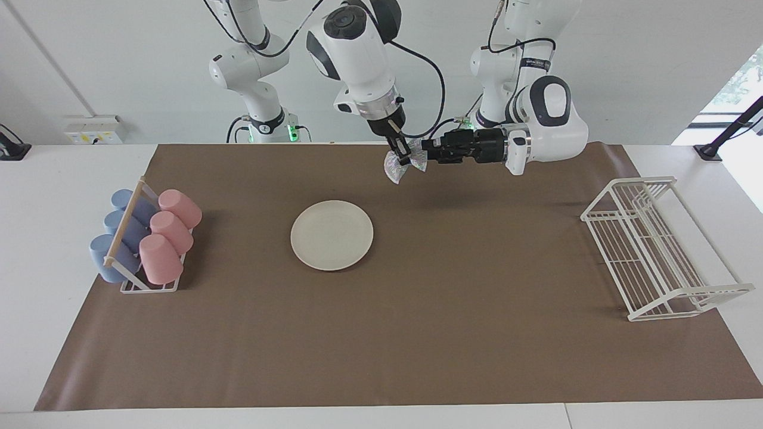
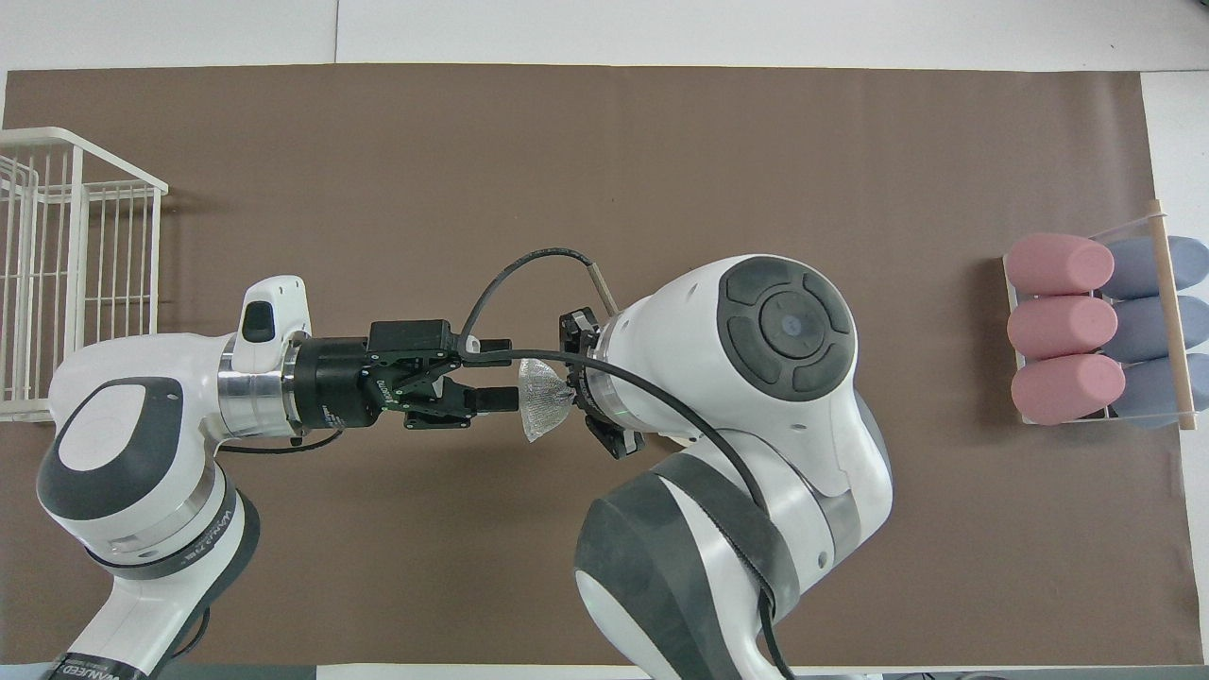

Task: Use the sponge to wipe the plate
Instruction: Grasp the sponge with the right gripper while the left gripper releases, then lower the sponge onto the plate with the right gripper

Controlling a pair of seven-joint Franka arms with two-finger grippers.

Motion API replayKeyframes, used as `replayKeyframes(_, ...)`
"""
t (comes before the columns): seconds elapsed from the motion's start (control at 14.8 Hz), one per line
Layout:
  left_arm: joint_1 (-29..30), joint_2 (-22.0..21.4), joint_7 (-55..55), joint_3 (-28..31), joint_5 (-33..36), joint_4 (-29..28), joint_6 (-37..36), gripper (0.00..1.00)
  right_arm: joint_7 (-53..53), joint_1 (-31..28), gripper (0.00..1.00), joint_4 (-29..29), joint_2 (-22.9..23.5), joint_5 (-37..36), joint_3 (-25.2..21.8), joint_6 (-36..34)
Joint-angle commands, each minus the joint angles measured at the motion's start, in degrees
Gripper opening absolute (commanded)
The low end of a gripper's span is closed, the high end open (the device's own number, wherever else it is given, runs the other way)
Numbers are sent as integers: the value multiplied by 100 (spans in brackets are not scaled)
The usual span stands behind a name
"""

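Note:
The cream-white plate (image 1: 331, 235) lies flat on the brown mat, near the middle of the table. The overhead view hides it under the right arm. The silvery mesh sponge (image 1: 400, 167) hangs in the air over the mat, on the robots' side of the plate, and also shows in the overhead view (image 2: 542, 400). My right gripper (image 1: 400, 154) points down and is shut on the top of the sponge. My left gripper (image 1: 424, 156) lies level beside it, its fingers open (image 2: 511, 374), one fingertip (image 2: 508, 400) at the sponge's edge.
A rack of pink cups (image 1: 170, 234) and blue cups (image 1: 119, 233) lying on their sides stands at the right arm's end of the table. A white wire dish rack (image 1: 653, 247) stands at the left arm's end. The brown mat (image 1: 417, 333) covers most of the table.

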Motion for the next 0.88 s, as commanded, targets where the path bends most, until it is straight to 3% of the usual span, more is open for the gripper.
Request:
replayKeyframes(0.0,-33,-149,51,77,317,-131,170,100,-753,-208,0,-1061,-160,-25,18,813)
replayKeyframes(0.27,55,-88,51,77,1310,-96,529,100,-1475,-718,0,-1580,-203,-271,18,1112)
replayKeyframes(0.47,169,-44,33,77,2600,-52,663,100,-1730,-736,0,-2134,-72,-271,35,1814)
replayKeyframes(0.81,380,9,-11,86,4596,115,654,100,-1765,-701,0,-2126,271,-271,44,2106)
